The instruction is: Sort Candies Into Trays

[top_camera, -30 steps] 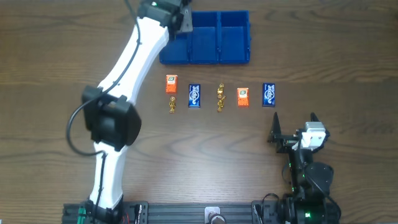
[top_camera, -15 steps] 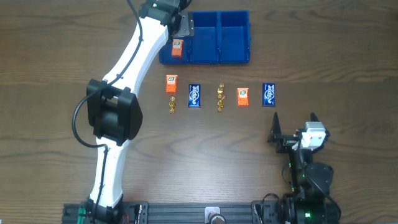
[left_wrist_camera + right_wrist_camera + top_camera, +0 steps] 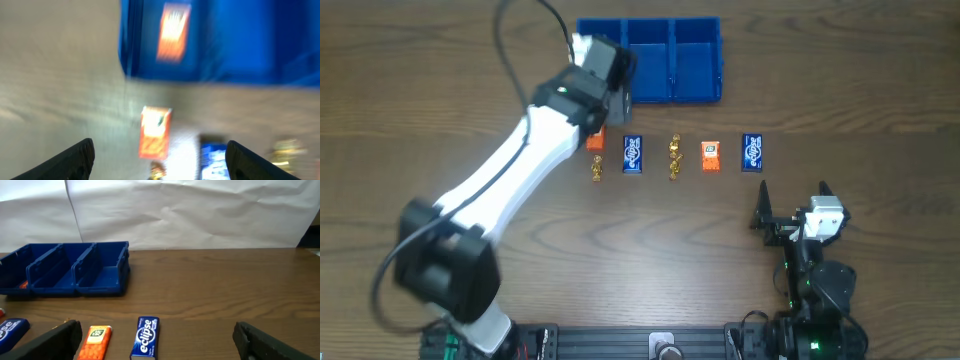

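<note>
Left gripper gapes empty over an orange rectangular candy box.
Meant, it seems, to join its orange twin in the blue plastic tray.

Print shows on the candy packs lying on the bench in front of the blue tray. The blue pack, in front of the tray and just past its right end, carries a single brand word in white lowercase letters running along its length. The orange box beside it, nearer the tray, bears a small pale label with a green mark, its letters too small to read. A second blue pack shows part of similar white lettering. In the left wrist view, the orange box in the tray and the orange box outside the tray are too blurred to read.
</note>
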Robot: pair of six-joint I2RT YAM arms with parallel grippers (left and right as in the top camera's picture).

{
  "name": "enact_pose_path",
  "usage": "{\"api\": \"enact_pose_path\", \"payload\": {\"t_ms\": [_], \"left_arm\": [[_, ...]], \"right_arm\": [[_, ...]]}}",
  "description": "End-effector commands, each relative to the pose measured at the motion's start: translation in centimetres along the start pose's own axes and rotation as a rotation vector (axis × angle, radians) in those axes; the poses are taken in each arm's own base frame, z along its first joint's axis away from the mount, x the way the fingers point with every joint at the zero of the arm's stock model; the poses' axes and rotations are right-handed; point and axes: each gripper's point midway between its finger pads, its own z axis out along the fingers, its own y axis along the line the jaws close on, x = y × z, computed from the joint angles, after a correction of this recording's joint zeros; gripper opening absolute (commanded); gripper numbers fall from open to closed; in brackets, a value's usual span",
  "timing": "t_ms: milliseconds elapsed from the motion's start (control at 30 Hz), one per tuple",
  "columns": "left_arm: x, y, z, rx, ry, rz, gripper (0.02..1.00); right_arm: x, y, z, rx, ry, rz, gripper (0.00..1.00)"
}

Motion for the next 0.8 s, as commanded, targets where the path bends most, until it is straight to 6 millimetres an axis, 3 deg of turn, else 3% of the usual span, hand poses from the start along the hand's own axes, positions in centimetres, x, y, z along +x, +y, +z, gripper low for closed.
{"api": "enact_pose_path", "payload": {"t_ms": [33,267,800], "left_arm": [[3.9,-0.1,5.2,0.007,0.159,-0.022,0.847],[5.6,-0.5,7.9,0.049,0.234,-0.045,0.838],[7.4,0.6,10.1,0.037,0.301,-0.051,0.803]], "right_arm": [[0.1,-0.2,0.0,0.011,0.003,-0.011,1.000],[0.1,-0.2,0.0,0.011,0.003,-0.011,1.000],[0.1,-0.2,0.0,0.011,0.003,-0.011,1.000]]}}
